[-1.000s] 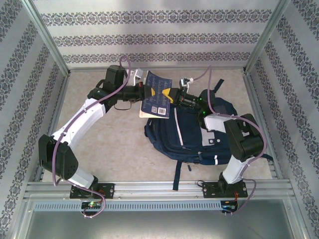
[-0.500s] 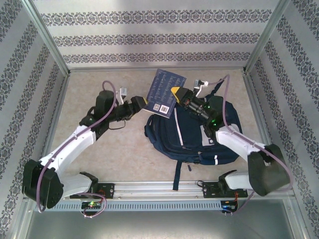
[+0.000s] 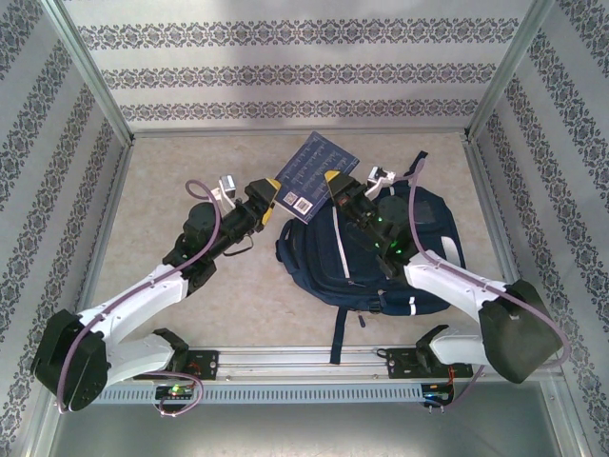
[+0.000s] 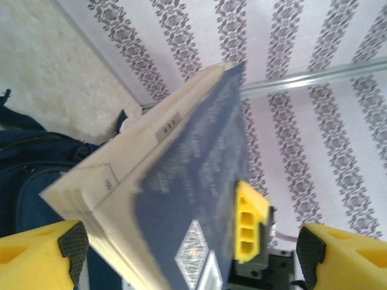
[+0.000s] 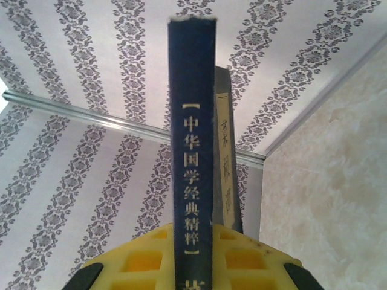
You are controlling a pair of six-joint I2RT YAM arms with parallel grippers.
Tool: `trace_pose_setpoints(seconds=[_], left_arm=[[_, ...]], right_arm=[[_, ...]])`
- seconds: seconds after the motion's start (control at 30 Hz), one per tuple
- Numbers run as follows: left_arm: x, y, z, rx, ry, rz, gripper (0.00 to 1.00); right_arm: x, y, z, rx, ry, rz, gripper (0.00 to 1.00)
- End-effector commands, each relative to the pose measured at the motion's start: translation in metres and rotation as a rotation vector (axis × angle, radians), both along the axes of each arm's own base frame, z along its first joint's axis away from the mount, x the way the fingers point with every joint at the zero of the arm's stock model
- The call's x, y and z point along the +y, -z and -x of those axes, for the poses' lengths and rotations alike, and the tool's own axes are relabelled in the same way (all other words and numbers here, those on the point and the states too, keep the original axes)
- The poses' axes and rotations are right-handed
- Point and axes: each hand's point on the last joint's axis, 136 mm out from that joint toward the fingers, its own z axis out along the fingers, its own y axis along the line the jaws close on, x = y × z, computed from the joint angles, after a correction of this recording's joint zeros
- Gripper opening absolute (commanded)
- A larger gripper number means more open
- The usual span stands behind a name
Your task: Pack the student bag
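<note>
1. Plainly, the student bag (image 3: 319, 262) is the biggest thing on the table (image 3: 190, 190): navy fabric with a thin white stripe (image 3: 343, 249) running down its front and a small white patch (image 3: 411, 306) near its lower right corner
2. It lies flat on the right half of the table, in front of the right arm's base, and one dark strap (image 3: 336, 338) trails towards the near rail
3. Above its far left corner, a dark blue book (image 3: 314, 171) is clamped between the yellow pads of the right gripper (image 3: 333, 186); the right wrist view shows the spine (image 5: 192, 151) standing upright out of that grip (image 5: 192, 260)
4. Just left of the book, the left gripper (image 3: 271, 195) has its jaws spread wide; in its own view the book (image 4: 181, 181) sits between the two fingers, which do not pinch it
5. Part of the bag's upper right is hidden under the right arm, and whether its main opening is unzipped cannot be made out
6. From the left wrist, the bag (image 4: 30, 175) is cut off at the frame's left edge, and the book's cover print is too blurred to read
7. Between the right pads, the foot of the spine is hidden
</note>
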Motion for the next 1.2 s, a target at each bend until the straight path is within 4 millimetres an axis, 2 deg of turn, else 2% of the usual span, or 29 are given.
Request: trace_pose_setpoints(seconds=[0.0,0.23,0.47,0.73,0.9,1.0,1.17], left_arm=[[-0.003,-0.020,0.000,-0.058,-0.026,0.115,0.87],[-0.020,-0.010,0.003,-0.045,-0.011,0.151,0.85],[-0.021,-0.011,0.006,-0.043,-0.007,0.120,0.86],[-0.030,-0.012,-0.006,-0.070,-0.017,0.129,0.84],[-0.037,-0.021,-0.018,-0.116,-0.032,0.172,0.72],[-0.038,-0.027,-0.020,-0.142,-0.039,0.178,0.59],[-0.041,-0.032,-0.019,-0.169,-0.042,0.170,0.43]], right_arm=[[-0.003,-0.025,-0.001,-0.072,0.045,-0.082,0.00],[-0.003,-0.037,-0.002,-0.093,0.056,-0.105,0.00],[-0.012,-0.045,-0.004,-0.105,0.078,-0.096,0.00],[-0.004,-0.045,-0.005,-0.087,0.052,-0.151,0.00],[0.001,-0.044,-0.002,-0.085,0.040,-0.170,0.00],[-0.001,-0.041,-0.001,-0.080,0.044,-0.165,0.00],[-0.001,-0.029,-0.001,-0.059,0.053,-0.156,0.00]])
